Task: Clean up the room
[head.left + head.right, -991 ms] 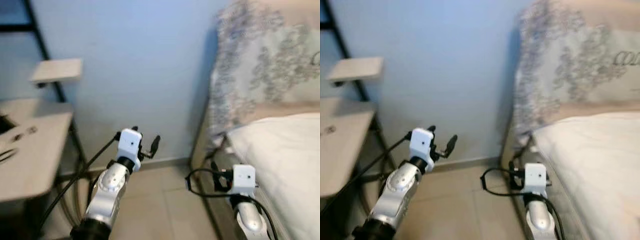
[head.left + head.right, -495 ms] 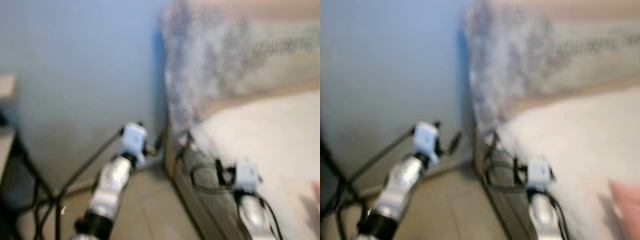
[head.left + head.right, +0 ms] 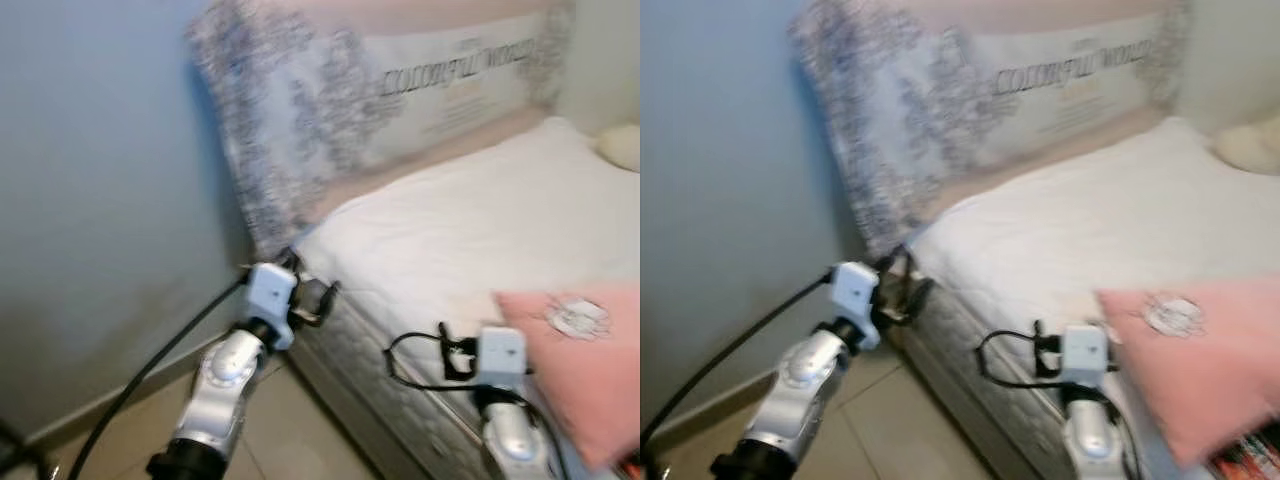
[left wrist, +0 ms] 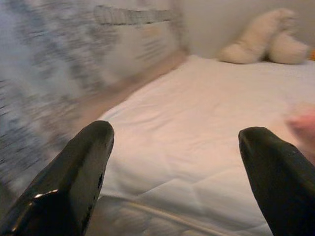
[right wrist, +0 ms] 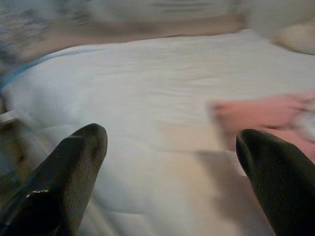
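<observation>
Nothing is held: left pincer [image 4: 172, 182] and right pincer [image 5: 172, 182] are spread wide; the pink cushion [image 3: 580, 360] on the bed [image 3: 470, 230] remains untidied.

Bed [image 3: 470, 215] with white mattress, patterned headboard cover [image 3: 330, 90] against a blue-grey wall [image 3: 90, 200]. Pink pillow [image 3: 585, 345] at the near edge. Left tool [image 3: 310, 300] beside the mattress corner; right tool [image 3: 455, 360] by the bed's side, tile floor [image 3: 290, 440] below.
</observation>
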You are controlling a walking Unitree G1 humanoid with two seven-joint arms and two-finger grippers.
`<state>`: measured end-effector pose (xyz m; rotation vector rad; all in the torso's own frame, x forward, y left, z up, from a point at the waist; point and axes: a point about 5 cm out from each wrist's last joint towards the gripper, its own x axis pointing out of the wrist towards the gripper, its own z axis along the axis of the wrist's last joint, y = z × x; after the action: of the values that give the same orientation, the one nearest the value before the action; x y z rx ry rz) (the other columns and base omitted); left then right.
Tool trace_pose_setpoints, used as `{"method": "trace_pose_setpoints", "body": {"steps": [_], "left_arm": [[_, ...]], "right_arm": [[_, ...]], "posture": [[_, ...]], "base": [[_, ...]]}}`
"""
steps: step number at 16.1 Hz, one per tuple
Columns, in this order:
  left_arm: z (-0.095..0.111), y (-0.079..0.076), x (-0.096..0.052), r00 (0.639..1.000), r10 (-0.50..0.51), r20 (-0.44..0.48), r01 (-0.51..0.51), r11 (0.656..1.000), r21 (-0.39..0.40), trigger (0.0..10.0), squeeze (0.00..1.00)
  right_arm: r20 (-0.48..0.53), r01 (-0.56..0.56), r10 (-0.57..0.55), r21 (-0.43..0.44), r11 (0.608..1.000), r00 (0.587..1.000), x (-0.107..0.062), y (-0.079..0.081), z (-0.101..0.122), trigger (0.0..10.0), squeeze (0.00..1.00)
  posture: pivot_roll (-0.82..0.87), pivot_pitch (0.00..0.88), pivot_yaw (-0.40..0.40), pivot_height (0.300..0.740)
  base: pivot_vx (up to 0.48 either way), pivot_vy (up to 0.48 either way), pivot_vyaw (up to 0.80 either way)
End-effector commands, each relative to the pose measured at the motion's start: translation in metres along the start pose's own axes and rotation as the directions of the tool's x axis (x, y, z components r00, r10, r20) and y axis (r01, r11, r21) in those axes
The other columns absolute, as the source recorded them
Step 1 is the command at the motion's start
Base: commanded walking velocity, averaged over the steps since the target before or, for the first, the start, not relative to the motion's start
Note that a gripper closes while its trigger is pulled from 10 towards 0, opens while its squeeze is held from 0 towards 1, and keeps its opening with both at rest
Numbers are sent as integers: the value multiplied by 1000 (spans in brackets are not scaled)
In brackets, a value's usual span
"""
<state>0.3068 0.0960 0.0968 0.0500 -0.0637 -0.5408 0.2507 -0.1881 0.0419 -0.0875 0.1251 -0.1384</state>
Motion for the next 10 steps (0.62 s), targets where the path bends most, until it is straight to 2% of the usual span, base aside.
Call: {"method": "trace_pose_setpoints", "body": {"steps": [1, 3, 5, 6, 7, 8, 10], "left_arm": [[4, 14, 1, 999, 42, -4, -41, 998, 45, 10000, 0], [1, 15, 3, 998, 58, -25, -58, 998, 14, 10000, 0], [-1, 22, 3, 992, 118, -38, -119, 992, -39, 10000, 0], [-2, 28, 3, 985, 165, -42, -168, 982, -85, 10000, 0], [-2, 33, 2, 979, 203, -35, -205, 973, -106, 10000, 0], [7, 32, 1, 980, 198, 30, -196, 979, -56, 10000, 0], [18, 24, 8, 982, 177, 73, -172, 983, -60, 10000, 0]], "right_arm": [[38, -15, 14, 27, 1000, 999, 3, 8, 9, 10000, 0], [34, -17, 16, 23, 1000, 999, 3, 8, 8, 10000, 0], [29, -12, 11, 25, 1000, 1000, 1, 7, 6, 10000, 0], [49, 18, -21, 45, 999, 999, 3, 4, 10, 10000, 0], [65, 160, -171, 148, 976, 983, 5, -12, 17, 10000, 0], [114, 169, -184, 129, 977, 976, 8, -17, 27, 10000, 0], [157, 97, -108, 75, 992, 982, 10, -8, 34, 10000, 0]], "posture": [[100, 0, -12, 740], [97, 0, -14, 740], [101, 0, -21, 740], [104, 0, -23, 740], [111, 0, -28, 740], [115, 0, -30, 740], [118, 0, -31, 740]], "base": [[0, 0, -669], [0, 0, -669], [0, 0, -669], [0, 0, -669], [0, 0, -656], [0, 0, -638], [0, 0, -638]]}}
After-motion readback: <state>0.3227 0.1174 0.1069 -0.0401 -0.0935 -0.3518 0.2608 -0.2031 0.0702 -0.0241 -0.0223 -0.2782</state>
